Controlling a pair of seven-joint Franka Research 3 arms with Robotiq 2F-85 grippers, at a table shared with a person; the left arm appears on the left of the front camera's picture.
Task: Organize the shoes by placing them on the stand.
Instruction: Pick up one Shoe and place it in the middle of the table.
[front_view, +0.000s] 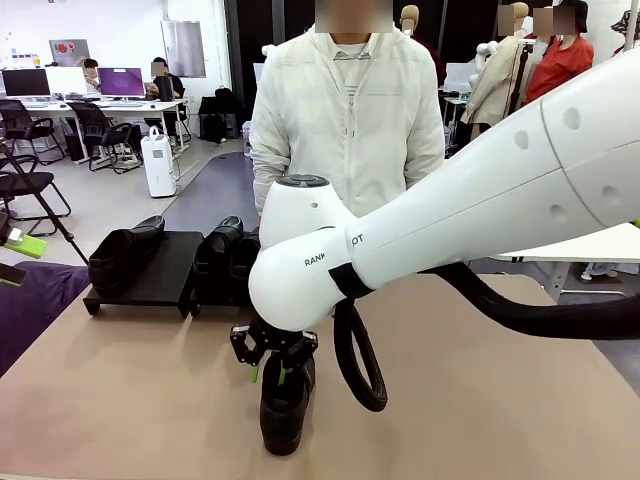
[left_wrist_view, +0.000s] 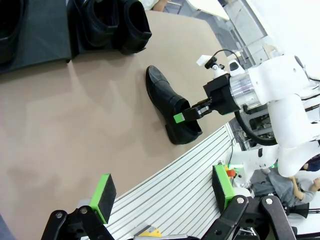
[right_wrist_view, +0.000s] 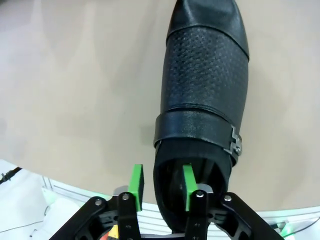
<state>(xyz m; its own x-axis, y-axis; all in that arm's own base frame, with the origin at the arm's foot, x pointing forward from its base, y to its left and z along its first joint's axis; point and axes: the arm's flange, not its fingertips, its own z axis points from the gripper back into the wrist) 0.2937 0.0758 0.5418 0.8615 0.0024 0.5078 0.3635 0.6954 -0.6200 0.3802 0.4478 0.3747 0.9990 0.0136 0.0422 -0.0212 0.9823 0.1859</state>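
Tan table (front_view: 130, 400) with two black stands (front_view: 150, 270) and one loose loafer (front_view: 285, 405).

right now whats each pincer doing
left pincer: open, holding nothing.
right pincer: fingers straddle the heel wall of the loafer on the table; grip cannot be told.

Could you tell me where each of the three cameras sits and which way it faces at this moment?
Front view: between the arms, facing across the table at the person; the right arm fills the right side.
Left wrist view: on the left arm, high over the near table edge, its left gripper open.
Right wrist view: looking straight down, the right gripper straddling the loafer's heel wall.
Shared: that loafer and the right gripper appear in all three.
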